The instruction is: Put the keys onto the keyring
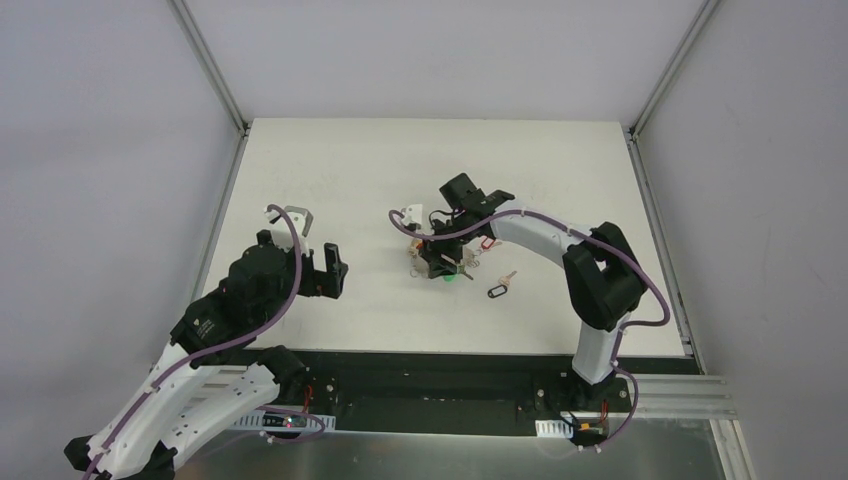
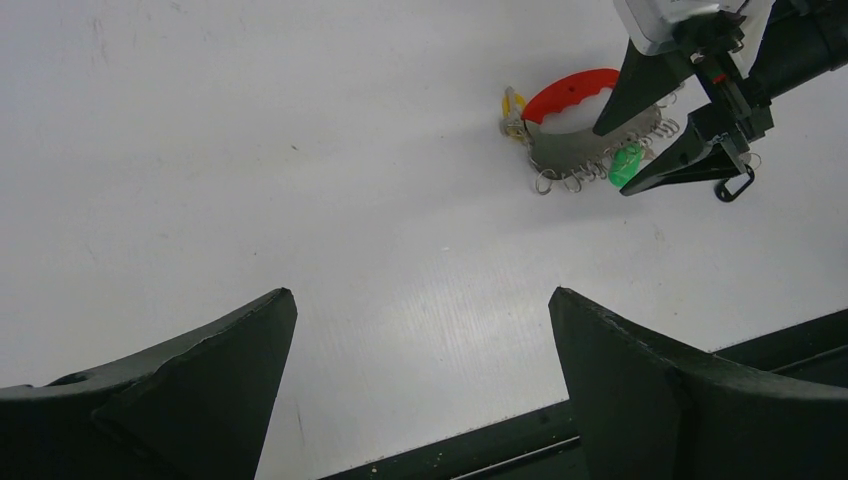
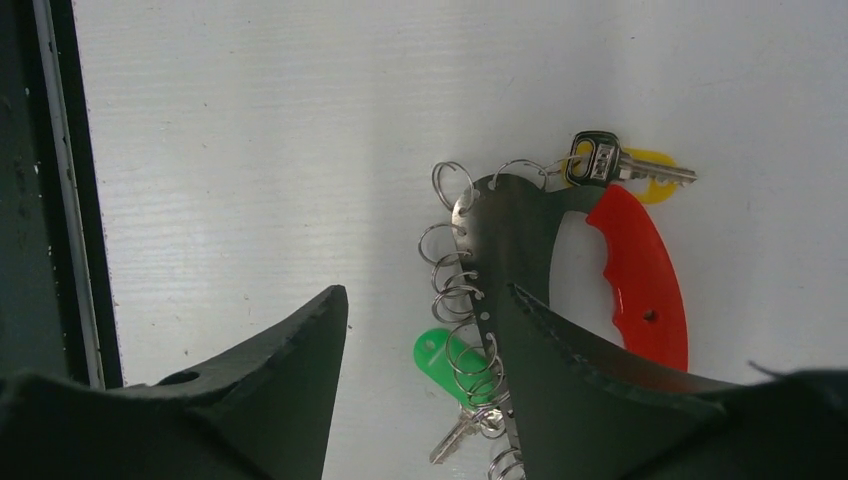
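- On the white table (image 1: 330,170), nearest the arm bases, a black-tagged key (image 1: 497,291) lies loose. It is near the right gripper, on its right, and apart from it.
- The left gripper (image 1: 320,270) hangs over bare table, well apart to the left of everything else. Its jaws are spread wide and hold nothing.
- The right gripper (image 3: 425,295) is low over the middle of the table, right above the keyring (image 3: 510,225). Its jaws are parted and straddle the row of wire loops. One finger (image 3: 580,380) covers part of the metal plate, and the other finger stands over bare table beside the loops. Whether either finger touches the metal cannot be told.
- Between the two fingers, a green-tagged key (image 3: 445,355) lies among the loops near the middle of the row.
- The keyring's red curved handle lies on the side away from the loops, outside the jaws.
- A red-tagged key (image 1: 487,243) lies loose just to the right of the gripper.
- At the far end of the keyring, beyond the fingertips, a yellow-tagged key (image 3: 625,168) lies against the last loop.
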Robot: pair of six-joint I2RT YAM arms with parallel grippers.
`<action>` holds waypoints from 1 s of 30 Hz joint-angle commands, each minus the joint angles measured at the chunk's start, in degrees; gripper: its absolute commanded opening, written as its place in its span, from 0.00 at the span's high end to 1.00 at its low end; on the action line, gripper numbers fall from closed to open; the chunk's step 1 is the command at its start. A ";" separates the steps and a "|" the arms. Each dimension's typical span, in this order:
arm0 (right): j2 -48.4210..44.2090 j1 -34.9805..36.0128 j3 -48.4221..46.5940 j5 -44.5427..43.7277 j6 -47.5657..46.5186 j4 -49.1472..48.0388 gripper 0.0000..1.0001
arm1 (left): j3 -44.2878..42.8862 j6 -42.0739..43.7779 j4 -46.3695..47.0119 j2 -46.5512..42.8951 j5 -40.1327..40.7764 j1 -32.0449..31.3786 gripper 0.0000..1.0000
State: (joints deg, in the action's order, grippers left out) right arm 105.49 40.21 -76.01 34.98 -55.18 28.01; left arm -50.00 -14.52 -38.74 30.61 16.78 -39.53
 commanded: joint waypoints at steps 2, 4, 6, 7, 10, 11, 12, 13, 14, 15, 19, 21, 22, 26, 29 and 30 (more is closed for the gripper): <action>1.62 0.01 -3.57 4.24 -3.75 -3.05 0.43 | 0.25 1.06 0.42 -0.37 -2.20 2.47 0.00; 2.32 0.08 -3.99 4.43 -3.79 -3.51 0.46 | 0.30 1.02 0.38 -0.11 -3.33 3.34 0.00; 3.11 0.17 -4.52 4.39 -3.86 -3.94 0.49 | 0.30 0.87 0.42 0.20 -4.43 4.01 0.00; 3.53 0.22 -4.70 4.48 -3.93 -4.07 0.50 | 0.28 0.90 0.42 0.35 -4.73 4.28 0.00; 4.78 0.27 -5.05 4.51 -3.91 -4.63 0.50 | 0.28 0.79 0.51 0.63 -5.46 4.76 0.00; 5.09 0.34 -5.15 4.48 -3.89 -4.83 0.50 | 0.29 0.81 0.50 0.67 -5.59 4.81 0.00; 5.54 0.34 -5.38 4.48 -3.92 -4.89 0.50 | 0.32 0.79 0.51 0.70 -5.63 4.88 0.00; 5.98 0.41 -5.51 4.50 -4.00 -4.96 0.51 | 0.28 0.81 0.51 0.77 -5.69 4.94 0.00; 6.34 0.52 -5.67 4.59 -4.05 -4.98 0.51 | 0.32 0.81 0.51 0.74 -5.70 4.98 0.00; 6.72 0.62 -5.96 4.72 -4.05 -4.98 0.51 | 0.34 0.85 0.57 0.66 -5.78 5.06 0.00; 7.91 0.95 -6.38 4.71 -4.15 -5.31 0.52 | 0.31 0.81 0.59 0.64 -5.86 5.57 0.00; 8.39 1.02 -6.59 4.90 -4.21 -5.34 0.53 | 0.31 0.79 0.53 0.62 -5.83 5.75 0.00; 8.60 1.02 -6.68 5.01 -4.17 -5.38 0.54 | 0.31 0.68 0.59 0.62 -5.87 5.85 0.00; 9.07 1.19 -6.93 5.12 -4.07 -5.36 0.55 | 0.43 0.72 0.68 0.60 -6.17 6.17 0.00; 9.43 1.63 -6.96 4.98 -3.98 -5.33 0.56 | 0.44 0.69 0.67 0.42 -6.27 6.30 0.00; 9.58 1.76 -6.96 4.81 -3.97 -5.33 0.56 | 0.45 0.71 0.68 0.38 -6.32 6.31 0.00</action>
State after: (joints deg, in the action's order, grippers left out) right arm 114.30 41.21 -80.73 36.95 -57.69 23.33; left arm -49.71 -14.15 -38.83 31.11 10.96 -34.00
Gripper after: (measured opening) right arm 0.445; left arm 0.995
